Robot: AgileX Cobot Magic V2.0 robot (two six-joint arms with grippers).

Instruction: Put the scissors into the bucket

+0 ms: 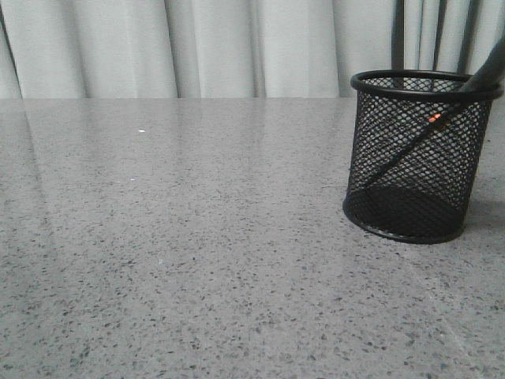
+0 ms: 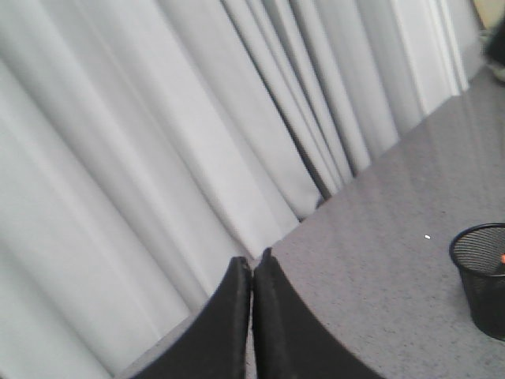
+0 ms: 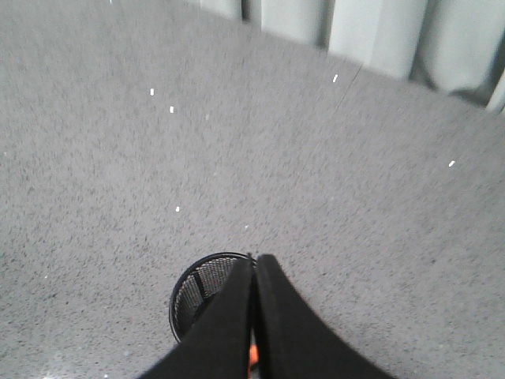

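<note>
— What's nearest you?

— A wide stretch of speckled grey table (image 1: pixel 197 276), then the bucket (image 1: pixel 414 158) standing upright on it over to the right. Nothing else sits near it.

— And the scissors?

— Inside the bucket. Through the mesh, the scissors (image 1: pixel 410 146) lean at a slant, blades down toward the base, handle end up past the rim on the right side. A small spot of orange shows through the wire near the top.

— Are the arms in the way?

— Not from the front. The right gripper (image 3: pixel 252 272) hangs above the bucket, its jaws pressed together with nothing between them; in the right wrist view they cover part of the rim, and a bit of orange peeks out beside them low down. The left gripper (image 2: pixel 252 272) is well apart from the bucket, jaws likewise closed and holding nothing; the bucket shows only at the edge of that view.

— Behind all that?

— Pale grey curtains (image 1: pixel 197 47) in long folds along the far edge of the table.
</note>
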